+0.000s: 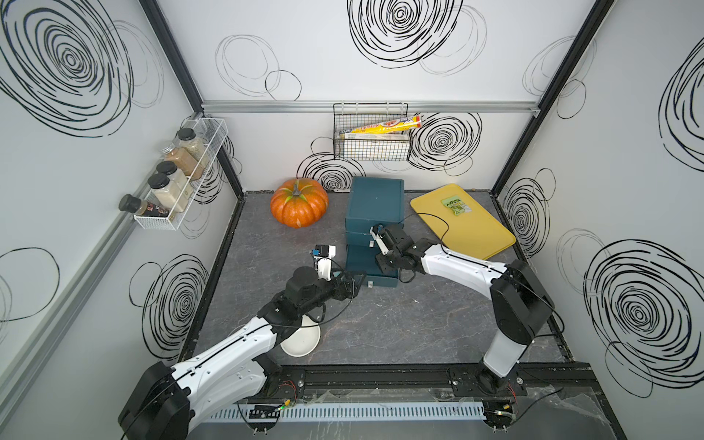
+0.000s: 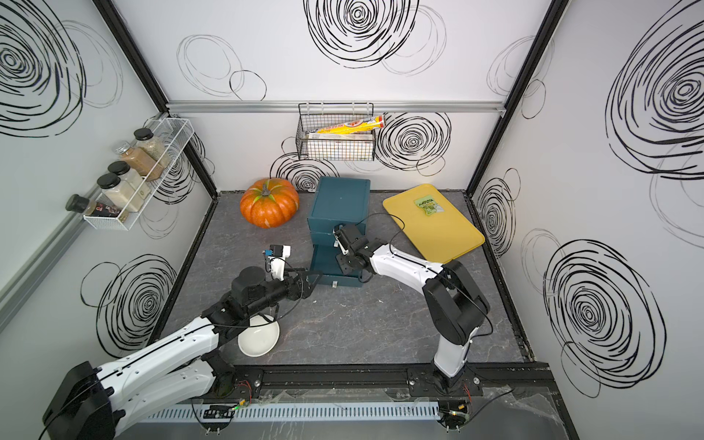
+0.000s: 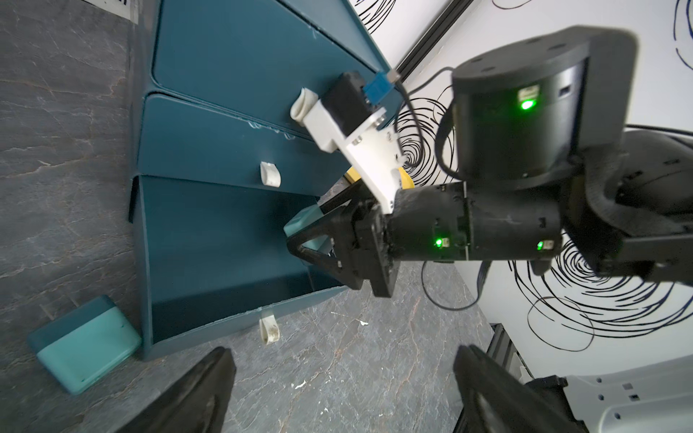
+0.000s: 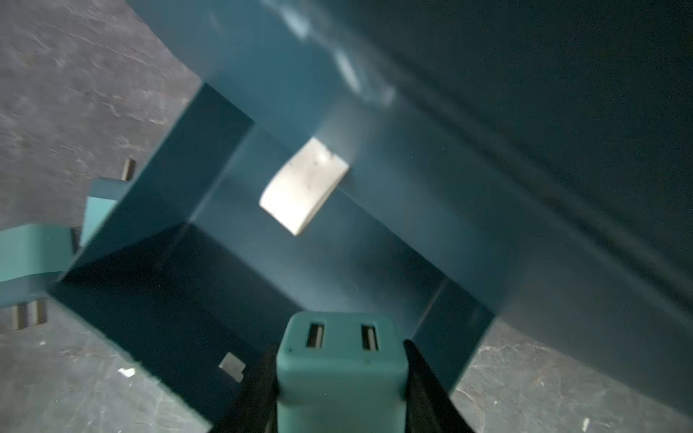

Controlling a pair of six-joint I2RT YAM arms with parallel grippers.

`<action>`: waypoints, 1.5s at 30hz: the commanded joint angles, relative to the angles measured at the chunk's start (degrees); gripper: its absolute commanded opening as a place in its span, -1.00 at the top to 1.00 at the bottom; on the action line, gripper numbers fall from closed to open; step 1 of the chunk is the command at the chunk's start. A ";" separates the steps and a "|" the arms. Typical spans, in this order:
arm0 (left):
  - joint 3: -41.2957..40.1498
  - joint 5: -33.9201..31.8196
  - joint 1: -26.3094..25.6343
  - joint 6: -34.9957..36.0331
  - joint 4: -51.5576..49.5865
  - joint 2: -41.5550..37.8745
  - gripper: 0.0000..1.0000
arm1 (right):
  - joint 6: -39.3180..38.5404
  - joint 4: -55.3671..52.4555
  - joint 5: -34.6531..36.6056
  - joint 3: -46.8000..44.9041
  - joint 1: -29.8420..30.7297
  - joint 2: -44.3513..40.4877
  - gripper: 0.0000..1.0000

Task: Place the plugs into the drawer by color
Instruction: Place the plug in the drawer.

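Nearest me, the white bowl (image 1: 301, 339) sits under my left forearm. From it the grey table (image 1: 400, 335) runs open across to the base of my right arm.

My left gripper (image 3: 337, 378) hangs released, jaws spread wide, near the front edge of the pulled-out bottom drawer (image 3: 225, 262). A loose teal plug (image 3: 84, 343) lies on the table just outside that drawer's side wall, by its front corner.

My right gripper (image 4: 339, 378) is clamped on the held teal plug (image 4: 341, 348). The plug's two slots face forward, and I hold it over the drawer's cavity close to the opposite side wall.

The two upper drawers of the chest (image 1: 375, 202) are closed. Behind, the pumpkin (image 1: 299, 204) stands near the chest's left side. The yellow tray (image 1: 468, 228) lies just beside its right.
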 commanded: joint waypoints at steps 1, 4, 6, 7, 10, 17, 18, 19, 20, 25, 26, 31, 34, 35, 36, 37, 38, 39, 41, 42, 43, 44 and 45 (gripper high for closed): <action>0.35 -0.44 0.36 0.64 1.28 -0.40 -0.96 | 1.92 -1.87 5.45 0.49 0.02 0.07 0.90; 0.30 -0.38 0.35 0.54 1.27 -0.58 -0.96 | 2.88 -1.91 5.43 0.19 0.02 1.19 0.86; 0.30 -0.30 0.35 0.56 1.21 -0.67 -0.96 | 2.72 -2.57 4.74 1.04 0.00 3.08 0.86; 0.34 -0.33 0.37 0.55 1.22 -0.74 -0.96 | 2.63 -3.28 4.42 1.69 0.10 4.05 0.88; 0.30 -0.44 0.36 0.56 1.04 -1.04 -0.96 | 1.47 -4.90 2.01 3.69 0.28 6.76 0.90; 0.21 -0.46 0.35 0.55 0.77 -1.77 -0.96 | -1.26 -11.94 -1.26 10.50 0.36 12.29 0.91; 0.21 -0.52 0.36 0.49 0.75 -1.86 -0.96 | -1.41 -12.60 -1.98 11.03 0.32 12.79 0.91; 0.21 -0.52 0.37 0.56 0.65 -1.98 -0.96 | -1.42 -12.92 -2.26 11.24 0.37 13.07 0.90; 0.19 -0.53 0.35 0.55 0.67 -2.06 -0.96 | -1.66 -13.26 -2.83 11.41 0.36 13.50 0.90; 0.13 -0.47 0.35 0.44 0.74 -2.25 -0.96 | -2.44 -17.15 -4.02 13.83 0.32 17.15 0.89; 0.13 -0.48 0.35 0.47 0.65 -2.33 -0.96 | -2.56 -17.32 -3.93 13.91 0.37 17.39 0.88; 0.04 -0.61 0.35 0.46 0.58 -2.60 -0.96 | -3.18 -18.54 -2.24 14.12 0.21 19.19 0.74; -0.05 -0.70 0.35 0.45 0.64 -2.53 -0.96 | -3.19 -18.11 -2.13 13.58 0.28 18.98 0.67; -0.05 -0.66 0.35 0.47 0.65 -2.43 -0.96 | -3.18 -17.93 -1.56 13.06 0.21 18.62 0.61; -0.05 -0.69 0.37 0.46 0.60 -2.34 -0.96 | -3.17 -17.47 -0.81 12.39 0.27 18.20 0.54; -0.08 -0.72 0.35 0.47 0.66 -2.26 -0.96 | -3.15 -17.14 -0.24 11.92 0.24 17.89 0.49; -0.13 -0.74 0.35 0.42 0.64 -2.17 -0.96 | -3.29 -16.70 0.00 11.37 0.32 17.60 0.44; -0.09 -0.78 0.35 0.49 0.73 -2.08 -0.96 | -3.60 -16.18 -0.17 10.93 0.25 17.36 0.41; -0.07 -0.83 0.35 0.55 0.74 -1.91 -0.96 | -3.87 -15.32 -0.43 10.22 0.28 16.86 0.39; -0.14 -0.91 0.35 0.56 0.67 -1.82 -0.96 | -3.88 -15.09 -0.74 10.12 0.24 16.79 0.37; -0.14 -1.03 0.35 0.56 0.67 -1.79 -0.96 | -3.95 -14.83 -0.91 9.95 0.27 16.74 0.37; -0.22 -1.19 0.35 0.56 0.65 -1.81 -0.96 | -3.96 -14.57 -0.80 9.77 0.26 16.70 0.34; -0.23 -1.34 0.35 0.69 0.56 -1.72 -0.96 | -3.97 -14.56 -0.55 9.77 0.28 16.80 0.29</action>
